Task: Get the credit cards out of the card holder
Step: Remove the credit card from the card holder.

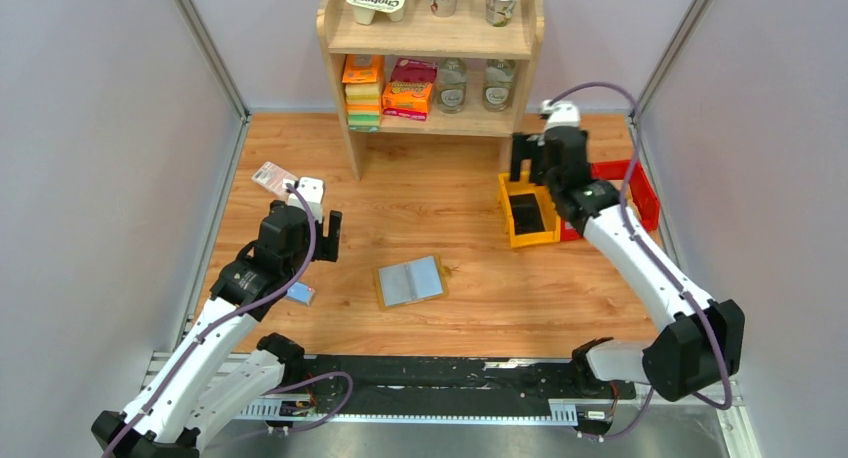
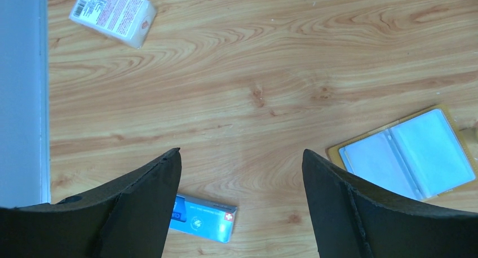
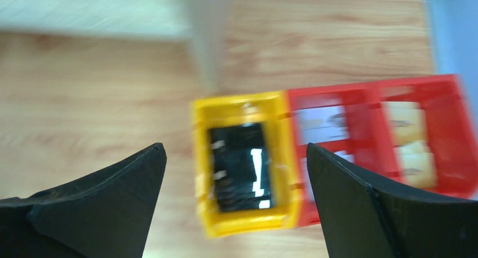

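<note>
Card holder (image 1: 410, 281) open flat mid-table, near wide-open empty left gripper (image 2: 241, 154), well apart from wide-open empty right gripper (image 3: 235, 148).

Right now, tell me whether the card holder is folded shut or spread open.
Spread open. The card holder lies flat on the table, both grey-blue inner panels facing up side by side.

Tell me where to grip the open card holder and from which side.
Probably the tan border on the edge facing the left arm, approached from above on that side. The card holder lies spread flat, grey-blue panels up, so only the thin rim offers a pinch. The left gripper, fingers open, is nearest.
</note>
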Controlling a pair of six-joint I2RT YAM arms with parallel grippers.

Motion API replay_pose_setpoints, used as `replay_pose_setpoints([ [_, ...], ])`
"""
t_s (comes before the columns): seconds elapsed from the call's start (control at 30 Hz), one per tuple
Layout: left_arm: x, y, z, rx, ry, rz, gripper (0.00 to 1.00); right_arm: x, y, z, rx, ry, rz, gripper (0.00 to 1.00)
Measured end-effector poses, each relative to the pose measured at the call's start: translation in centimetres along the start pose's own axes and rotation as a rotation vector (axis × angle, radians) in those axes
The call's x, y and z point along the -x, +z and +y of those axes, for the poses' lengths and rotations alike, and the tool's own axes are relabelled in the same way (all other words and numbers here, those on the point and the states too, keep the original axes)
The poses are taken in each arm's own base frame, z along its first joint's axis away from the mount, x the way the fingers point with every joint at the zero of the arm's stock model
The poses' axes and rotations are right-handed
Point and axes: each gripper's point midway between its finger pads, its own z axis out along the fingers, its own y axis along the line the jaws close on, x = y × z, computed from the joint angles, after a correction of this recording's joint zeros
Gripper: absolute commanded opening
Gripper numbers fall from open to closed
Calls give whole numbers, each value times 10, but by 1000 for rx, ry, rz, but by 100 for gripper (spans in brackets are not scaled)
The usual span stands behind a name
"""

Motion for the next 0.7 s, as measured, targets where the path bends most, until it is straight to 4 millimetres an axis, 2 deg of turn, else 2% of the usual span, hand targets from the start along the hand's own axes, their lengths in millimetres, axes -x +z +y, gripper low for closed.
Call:
replay_pose_setpoints([
  [0.1, 0, 0, 3, 18, -4, -1, 86, -30, -25, 78, 159, -61, 42, 100],
  [0.27, 2, -5, 12, 60, -13, -18, 86, -91, -72, 177, 360, -161, 140, 100],
  [0.33, 3, -8, 16, 78, -19, -29, 86, -116, -91, 210, 432, -199, 176, 100],
  [0.5, 7, -14, 23, 110, -35, -60, 86, -186, -122, 271, 554, -305, 295, 98],
  [0.6, 9, -16, 27, 126, -41, -69, 86, -220, -128, 291, 582, -348, 365, 96],
  [0.7, 10, -18, 28, 134, -48, -75, 86, -244, -132, 304, 601, -369, 416, 95],
])
